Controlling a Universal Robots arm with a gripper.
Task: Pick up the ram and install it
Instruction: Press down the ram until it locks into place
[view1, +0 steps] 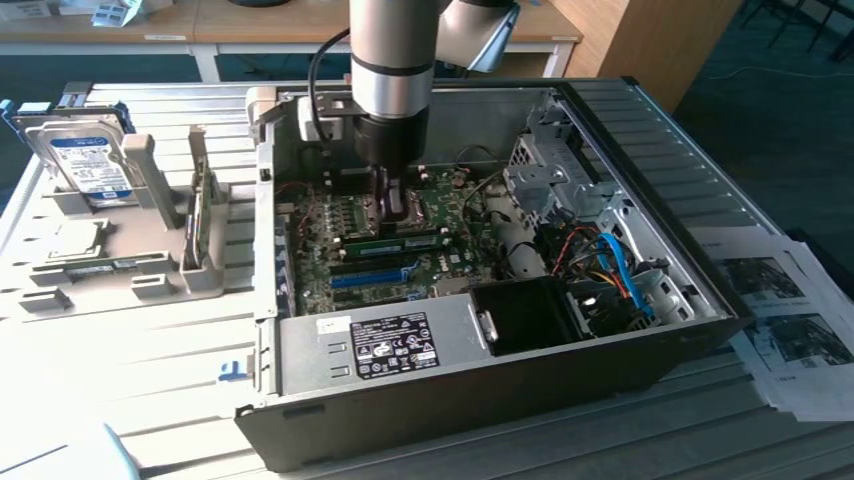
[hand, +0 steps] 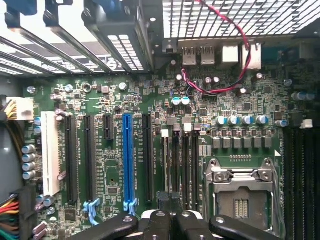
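Your pincer (view1: 387, 205) is sitting closed over the motherboard (view1: 350, 262) inside the computer case (view1: 667, 200); the ram (view1: 396, 243) is lying on the board just beside its fingertips, not gripped.

The computer case (view1: 641, 130) is matt grey sheet metal, its rear grille (hand: 225, 17) perforated; the motherboard (hand: 260, 95) is green and faintly glossy; the long slot (hand: 128, 155) is bright-blue smooth plastic; the processor socket (hand: 241, 182) has a shiny metal frame; the gripper (hand: 167, 222) is glossy black; printed paper sheets (view1: 787, 320) look matt.
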